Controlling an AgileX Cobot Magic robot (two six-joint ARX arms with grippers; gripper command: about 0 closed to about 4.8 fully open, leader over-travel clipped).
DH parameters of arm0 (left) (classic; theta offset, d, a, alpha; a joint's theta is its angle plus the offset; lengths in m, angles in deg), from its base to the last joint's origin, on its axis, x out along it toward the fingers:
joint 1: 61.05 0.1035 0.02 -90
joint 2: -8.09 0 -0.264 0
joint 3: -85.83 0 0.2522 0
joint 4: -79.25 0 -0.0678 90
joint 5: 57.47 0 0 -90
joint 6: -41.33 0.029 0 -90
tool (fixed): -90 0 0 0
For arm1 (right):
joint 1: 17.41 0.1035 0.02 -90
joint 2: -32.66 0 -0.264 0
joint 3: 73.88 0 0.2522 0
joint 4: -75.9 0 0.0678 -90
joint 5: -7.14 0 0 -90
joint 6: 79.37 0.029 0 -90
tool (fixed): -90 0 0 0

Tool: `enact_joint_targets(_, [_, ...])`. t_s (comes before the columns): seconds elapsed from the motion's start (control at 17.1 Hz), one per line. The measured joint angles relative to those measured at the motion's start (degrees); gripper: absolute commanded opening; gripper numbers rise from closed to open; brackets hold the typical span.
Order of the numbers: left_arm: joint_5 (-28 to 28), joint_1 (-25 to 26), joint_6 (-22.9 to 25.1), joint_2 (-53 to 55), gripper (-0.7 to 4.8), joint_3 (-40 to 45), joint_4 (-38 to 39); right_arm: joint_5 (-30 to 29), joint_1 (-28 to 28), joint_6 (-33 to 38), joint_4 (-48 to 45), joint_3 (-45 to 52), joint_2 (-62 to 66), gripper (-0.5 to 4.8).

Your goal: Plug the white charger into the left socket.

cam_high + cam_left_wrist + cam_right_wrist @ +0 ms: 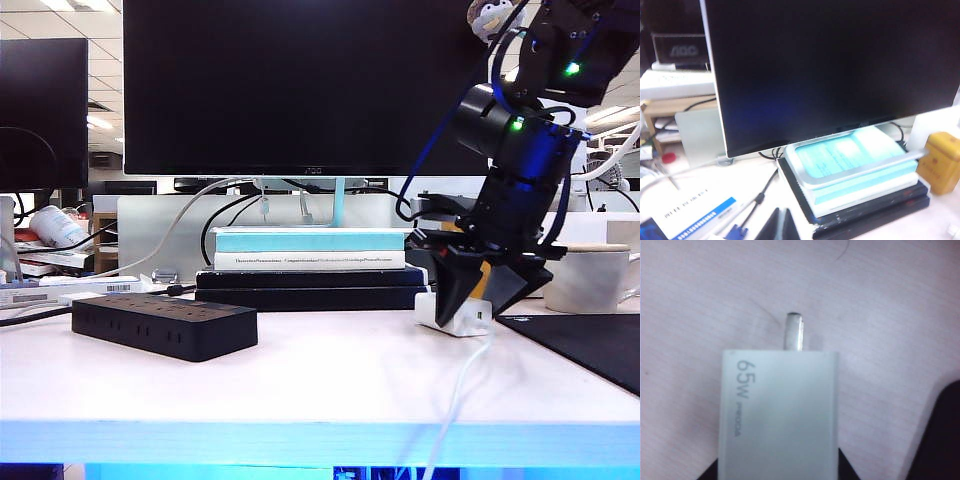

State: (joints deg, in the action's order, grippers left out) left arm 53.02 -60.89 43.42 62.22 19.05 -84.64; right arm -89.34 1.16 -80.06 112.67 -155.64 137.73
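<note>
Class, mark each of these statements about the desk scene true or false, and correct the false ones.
1. The white charger lies on the table to the right of the black power strip. True.
2. The charger is already plugged into the power strip. False: it lies on the table, apart from the strip.
3. The right end effector is down at the charger, a finger on each side. True.
4. The right wrist view shows "65W" printed on the charger. True.
5. The monitor screen is lit and showing a picture. False: it is dark.
6. The left end effector is gripping the charger's cable. False: it is nowhere near the charger.
</note>
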Motion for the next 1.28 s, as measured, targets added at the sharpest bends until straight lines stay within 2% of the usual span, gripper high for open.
enact_joint_targets(0.18, [2.86, -0.9, 5.2, 0.0, -0.04, 0.0, -0.02, -4.87, 0.0, 1.18, 1.55, -4.92, -0.2, 1.7])
enact_joint_targets(0.35, [5.95, -5.4, 16.72, 0.0, -0.04, 0.0, -0.13, -14.64, -0.02, 6.27, 5.95, -14.91, -1.44, 1.7])
enact_joint_targets(0.53, [6.34, -10.86, 30.91, 0.02, -0.03, 0.0, -0.94, -29.81, 0.0, 14.34, 7.48, -21.27, -1.9, 1.7])
enact_joint_targets(0.64, [6.34, -14.75, 38.6, 0.0, -0.01, 0.0, -2.14, -42.99, 0.0, 20.74, 6.05, -24.04, -1.88, 1.7])
enact_joint_targets(0.7, [6.34, -16.87, 42.16, 0.0, 0.2, 0.0, -2.64, -49.59, 0.02, 24.92, 2.75, -24.76, -1.92, 1.7])
enact_joint_targets(0.76, [6.34, -18.38, 45.68, 0.0, 0.91, 0.0, -2.67, -54.88, 0.02, 30.16, -0.44, -24.76, -1.9, 1.7])
enact_joint_targets(0.82, [6.25, -19.98, 50.29, 0.0, 1.23, 0.0, -2.75, -59.32, 0.02, 36.87, -3.63, -24.74, -1.88, 1.7])
enact_joint_targets(0.88, [5.66, -20.52, 52.35, 0.02, 1.36, 0.0, -3.52, -61.33, 0.09, 41.0, -5.46, -24.74, -1.9, 1.7])
enact_joint_targets(0.93, [4.35, -20.81, 53.68, 0.07, 1.78, 0.0, -4.85, -62.38, 0.28, 44.78, -6.91, -24.74, -1.9, 1.7])
enact_joint_targets(1.05, [2.8, -20.7, 56.11, 0.7, 3.24, 0.0, -8.81, -63.49, 1.18, 50.69, -9.35, -24.74, -1.9, 1.7])
enact_joint_targets(1.17, [2.86, -21.07, 58.05, 3.43, 3.33, -0.02, -13.05, -64.3, 3.04, 57.55, -11.91, -24.72, -1.88, 1.7])
enact_joint_targets(1.28, [2.89, -22.58, 63.01, 5.99, 3.33, 0.0, -13.92, -65.18, 4.42, 62.75, -15.96, -24.72, -1.88, 1.7])
